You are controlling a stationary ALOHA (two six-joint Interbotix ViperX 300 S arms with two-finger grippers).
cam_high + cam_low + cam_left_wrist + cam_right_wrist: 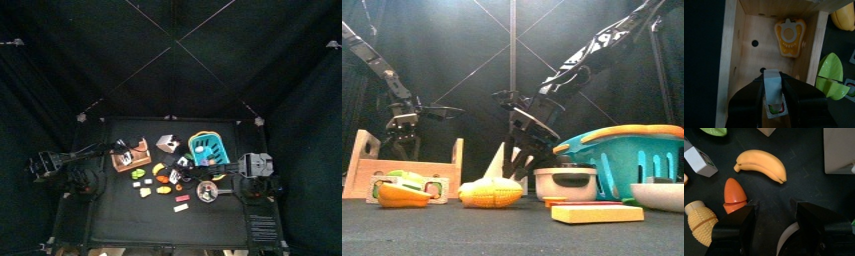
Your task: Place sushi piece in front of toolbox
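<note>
holding the sushi piece [773, 95] over the wooden toolbox [739, 60], the left pincer [773, 102] has not yet set it down.
in the left wrist view the jaws are closed narrow on the small white block with its green-and-red end, hanging above the box's open tray, where a yellow-orange toy [789, 36] lies on the floor. from above, the toolbox [130, 157] sits at about nine o'clock of the cluster on the black surface [127, 215]. the right pincer [773, 213] hovers with jaws wide above a carrot [733, 194], a banana [761, 163] and corn [701, 222], near the middle of the cluster. the piece looks light, stiff and smooth, likely a slippery plastic toy, so a firm pinch across its flat long sides seems safest; too loose and it may twist or drop into the tray.
</note>
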